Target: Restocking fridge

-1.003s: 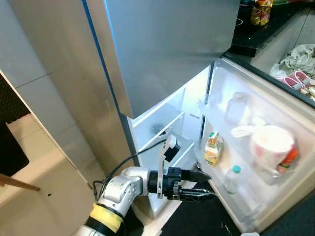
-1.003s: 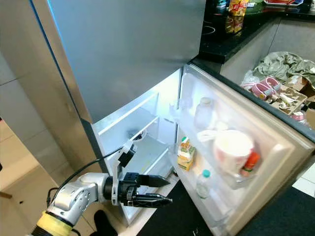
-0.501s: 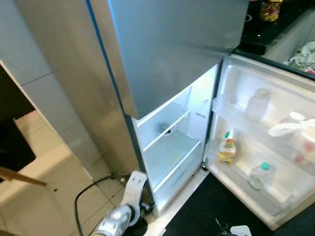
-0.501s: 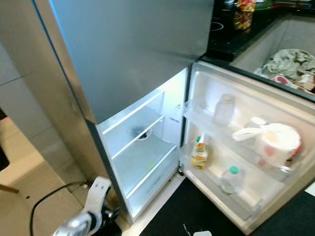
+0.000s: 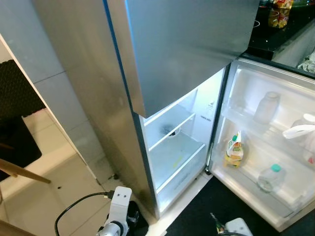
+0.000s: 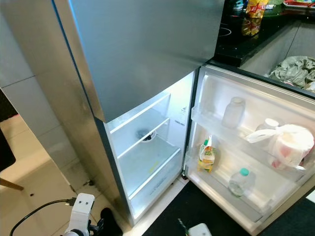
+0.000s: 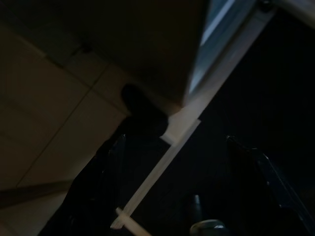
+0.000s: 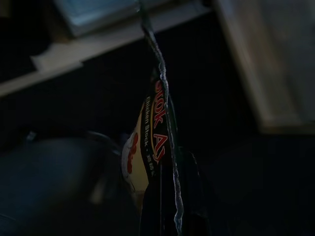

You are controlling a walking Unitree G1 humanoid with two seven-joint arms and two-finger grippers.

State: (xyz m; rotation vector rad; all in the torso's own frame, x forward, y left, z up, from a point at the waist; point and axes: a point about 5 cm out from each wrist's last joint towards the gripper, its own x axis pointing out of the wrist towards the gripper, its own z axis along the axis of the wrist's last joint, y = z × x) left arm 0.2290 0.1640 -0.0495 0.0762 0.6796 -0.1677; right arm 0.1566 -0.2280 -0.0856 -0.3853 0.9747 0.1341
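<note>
Fridge (image 5: 147, 73) bottom section is open, door (image 6: 256, 142) swung out to the robot's right with a jar (image 6: 233, 112), a carton (image 6: 207, 155) and a bottle (image 6: 238, 181) in its racks. The thing to stock is a flat stock packet (image 8: 147, 142) with red lettering. It's pinched edge-on in the right gripper (image 8: 170, 162), fingers closed on its lower part, hanging low over the dark floor mat (image 6: 197, 206) in front of the fridge. Left gripper (image 7: 187, 196) hangs idle by the floor; it's dark, but the fingers look spread with nothing between them. My take on the next bit: the packet is thin and floppy, so I'd bring it up slowly and go in square to the opening — not at an angle past the door racks. The upper shelf looks bare, so that's the easy target; the lower one has a small bowl (image 5: 169, 132) at the back. Lay it flat before letting go.
</note>
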